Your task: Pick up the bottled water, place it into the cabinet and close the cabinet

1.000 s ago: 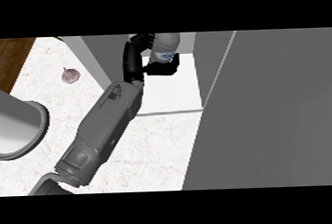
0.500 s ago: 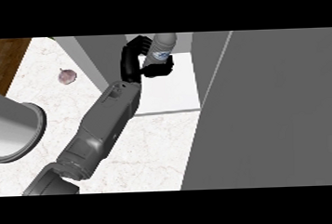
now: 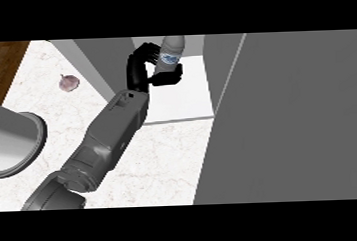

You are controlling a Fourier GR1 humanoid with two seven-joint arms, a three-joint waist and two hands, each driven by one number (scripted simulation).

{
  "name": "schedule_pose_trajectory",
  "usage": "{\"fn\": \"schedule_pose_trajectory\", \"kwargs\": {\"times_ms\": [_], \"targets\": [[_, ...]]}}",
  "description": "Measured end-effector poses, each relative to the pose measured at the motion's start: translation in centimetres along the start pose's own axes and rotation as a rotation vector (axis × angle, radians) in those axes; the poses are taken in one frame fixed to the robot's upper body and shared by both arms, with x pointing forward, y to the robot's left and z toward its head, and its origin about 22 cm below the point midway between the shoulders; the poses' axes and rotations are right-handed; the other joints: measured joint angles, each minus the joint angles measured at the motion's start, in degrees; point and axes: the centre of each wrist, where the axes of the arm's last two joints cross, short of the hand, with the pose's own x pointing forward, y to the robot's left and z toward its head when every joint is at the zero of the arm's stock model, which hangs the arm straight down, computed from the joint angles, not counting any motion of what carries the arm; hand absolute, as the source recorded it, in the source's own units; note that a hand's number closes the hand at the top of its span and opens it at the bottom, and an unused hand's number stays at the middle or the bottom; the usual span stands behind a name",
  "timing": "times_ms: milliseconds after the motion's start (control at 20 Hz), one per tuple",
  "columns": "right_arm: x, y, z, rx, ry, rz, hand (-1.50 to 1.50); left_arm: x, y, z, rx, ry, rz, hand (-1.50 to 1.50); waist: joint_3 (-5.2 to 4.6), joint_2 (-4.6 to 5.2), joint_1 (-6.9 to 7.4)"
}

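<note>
The big grey cabinet door (image 3: 299,113) runs off the right edge, its handle unseen. Left of the door, over the cabinet's white shelf (image 3: 185,100), the left hand (image 3: 141,80) has barely shifted this past second. Its black fingers (image 3: 134,64) stay curled round the clear plastic water bottle (image 3: 171,48). Placing looks nearly done, with release still pending. The bottle's base is hidden.

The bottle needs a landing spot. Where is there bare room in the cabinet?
The white cabinet floor is bare between the left hand holding the bottle and the grey door. It is crowded only round the hand.
</note>
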Motion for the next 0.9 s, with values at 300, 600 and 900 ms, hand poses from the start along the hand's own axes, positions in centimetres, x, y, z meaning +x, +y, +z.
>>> {"fn": "schedule_pose_trajectory", "kwargs": {"times_ms": [300, 600, 900], "targets": [[0.0, -0.1, 0.1, 0.01, 0.0, 0.001, -1.5, -1.3, 0.2, 0.6, 0.005, 0.0, -0.122, -1.5, -0.01, 0.19, -0.51], [0.0, -0.1, 0.1, 0.016, -0.006, -0.003, -1.5, -1.6, 0.4, 0.6, 0.039, -0.004, -0.194, -1.5, -0.03, 0.33, -0.87], [0.0, -0.1, 0.1, 0.02, -0.005, -0.005, -1.5, -1.6, 0.4, 0.6, 0.038, -0.013, -0.18, -1.5, -0.07, 0.35, -1.01]]}}
